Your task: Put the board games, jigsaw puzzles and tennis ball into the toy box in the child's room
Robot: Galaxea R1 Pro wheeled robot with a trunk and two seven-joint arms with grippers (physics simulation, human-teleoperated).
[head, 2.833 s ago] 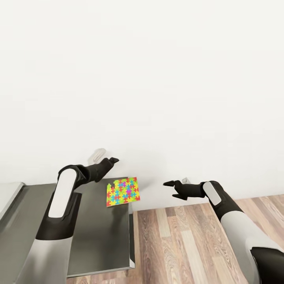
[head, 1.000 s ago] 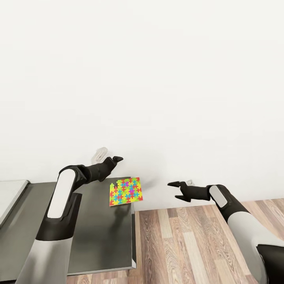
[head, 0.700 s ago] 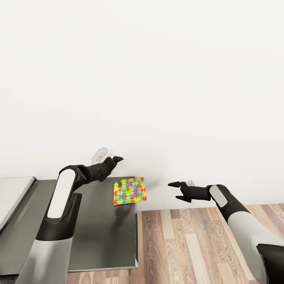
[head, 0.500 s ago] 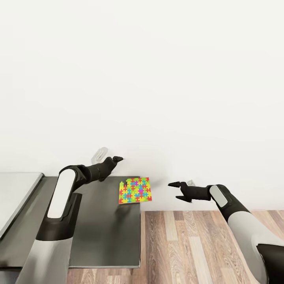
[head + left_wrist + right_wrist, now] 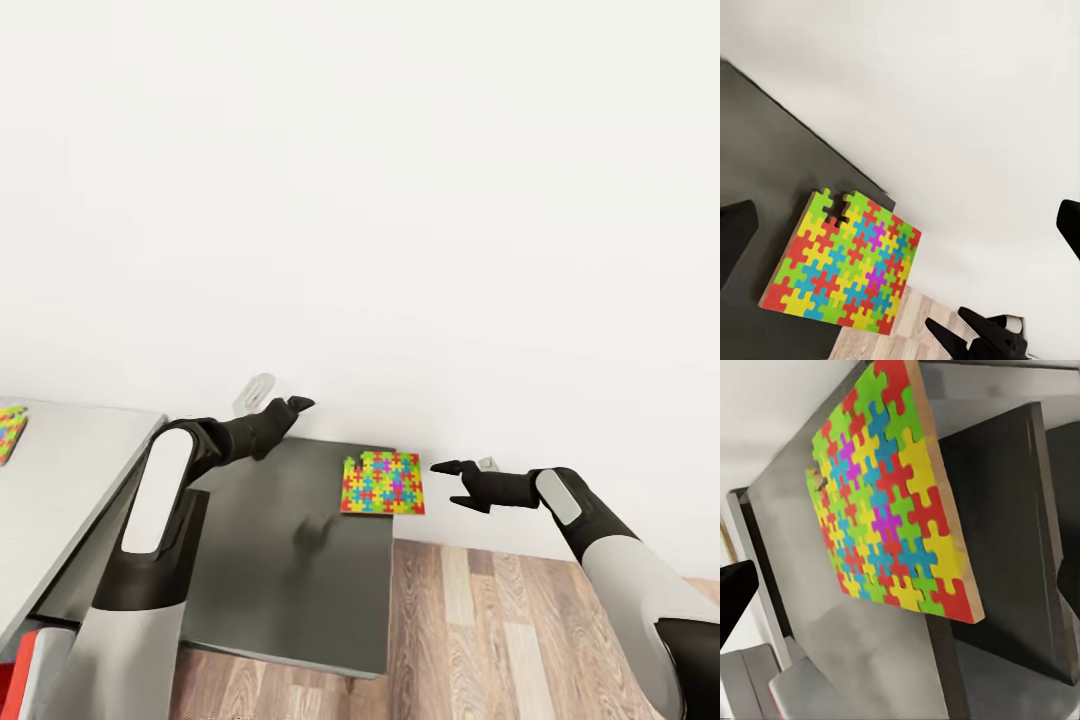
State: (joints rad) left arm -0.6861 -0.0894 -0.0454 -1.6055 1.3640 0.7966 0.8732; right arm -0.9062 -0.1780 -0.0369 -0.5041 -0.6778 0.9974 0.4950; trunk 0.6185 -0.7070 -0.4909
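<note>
Jigsaw puzzle (image 5: pixel 382 482) flat on dark table (image 5: pixel 290 580) corner, between both grippers, touching neither. Left gripper (image 5: pixel 297 404) above table, jaws apart. Right gripper (image 5: pixel 452 469) just beside puzzle, jaws apart, empty.

The camera has swung left, bringing a lighter table (image 5: pixel 70 480) and seemingly a second puzzle (image 5: pixel 8 432) into view.

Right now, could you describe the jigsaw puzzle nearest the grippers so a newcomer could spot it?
Find the dark grey table against the white wall. At its far corner, overhanging the edge, lies the jigsaw puzzle, a flat square of multicoloured pieces.
</note>
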